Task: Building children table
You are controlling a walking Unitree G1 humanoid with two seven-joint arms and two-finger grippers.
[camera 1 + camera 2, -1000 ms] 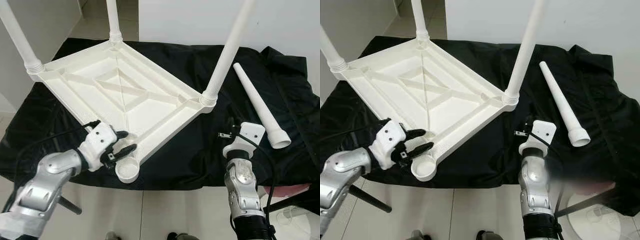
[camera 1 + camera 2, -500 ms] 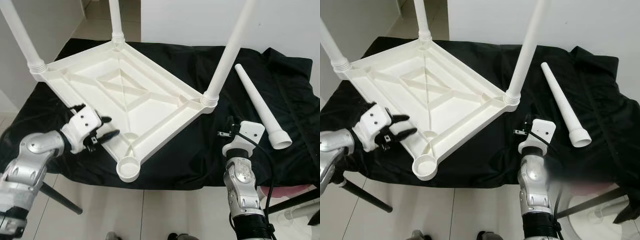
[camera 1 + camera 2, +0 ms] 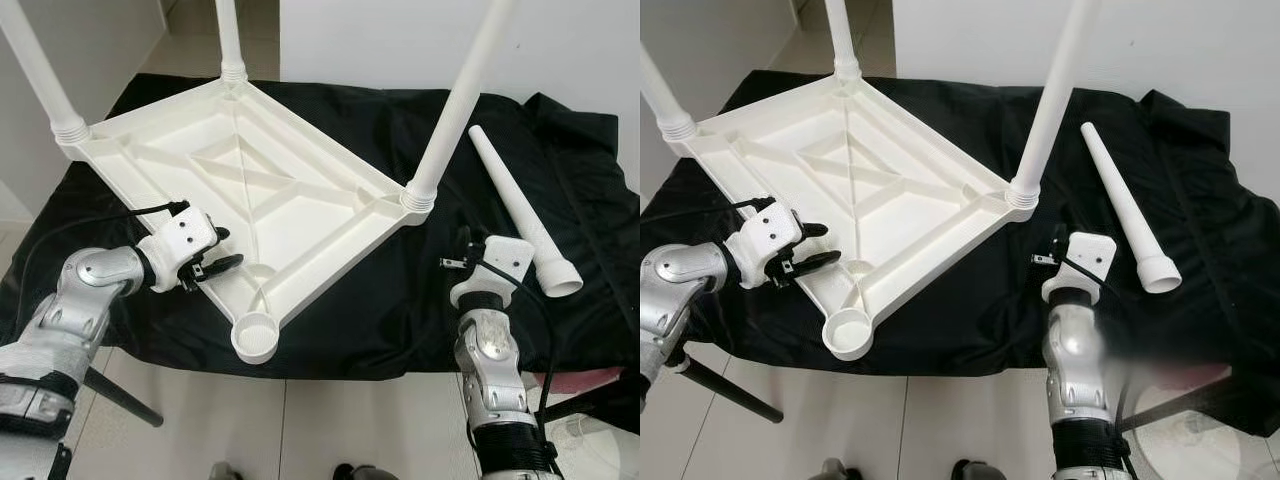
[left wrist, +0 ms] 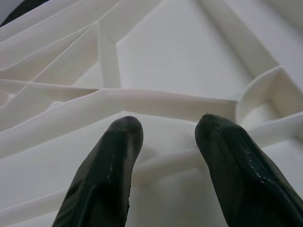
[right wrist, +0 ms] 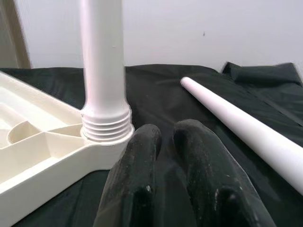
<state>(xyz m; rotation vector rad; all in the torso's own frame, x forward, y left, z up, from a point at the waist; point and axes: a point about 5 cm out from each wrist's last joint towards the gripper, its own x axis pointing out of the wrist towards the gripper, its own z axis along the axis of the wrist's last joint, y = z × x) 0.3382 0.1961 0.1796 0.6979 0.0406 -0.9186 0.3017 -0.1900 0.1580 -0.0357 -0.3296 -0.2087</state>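
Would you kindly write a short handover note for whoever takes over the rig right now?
Left claw: open, at the near left rim of the upturned white tabletop, holding nothing.
Right claw: shut, empty, over the black cloth near the right fitted leg.
Done: three legs stand in their corner sockets.
Left: the loose fourth leg lies on the cloth to the right; the near corner socket is empty. Fit the leg there.

Silver jointed arms, white wrist housings, black fingers, seemingly black cables
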